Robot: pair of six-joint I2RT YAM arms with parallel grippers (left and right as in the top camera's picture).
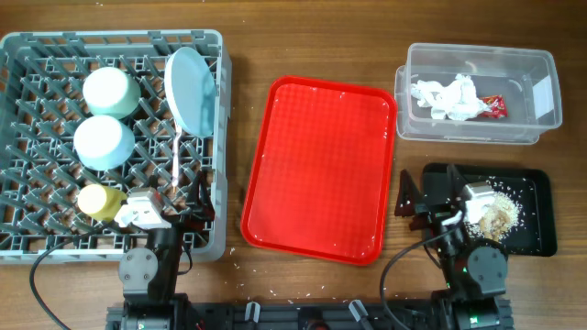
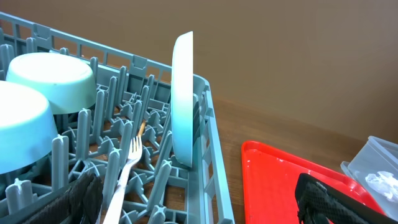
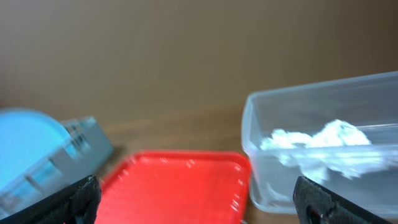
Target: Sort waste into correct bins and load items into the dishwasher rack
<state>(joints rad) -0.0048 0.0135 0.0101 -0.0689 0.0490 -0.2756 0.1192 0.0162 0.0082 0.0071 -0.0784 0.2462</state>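
Nearest, left gripper (image 2: 202, 196) and right gripper (image 3: 202, 198) are hanging spread; rice scraps (image 1: 498, 216) are lying in the black tray (image 1: 541, 234), near right; cup (image 1: 99, 200), fork (image 1: 174, 156), near bowl (image 1: 104, 142), far bowl (image 1: 111, 92) and plate (image 1: 191, 90) are sitting in the rack (image 1: 37, 55), left; tissue (image 1: 449, 96) and wrapper (image 1: 493, 105) are lying in the clear tub (image 1: 541, 64), far right.

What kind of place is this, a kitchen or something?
Probably a robot test bench staged as a dish-clearing station, not a real kitchen: a wooden table holding a loaded dishwasher rack, a red tray, and a clear tub and black tray for waste.
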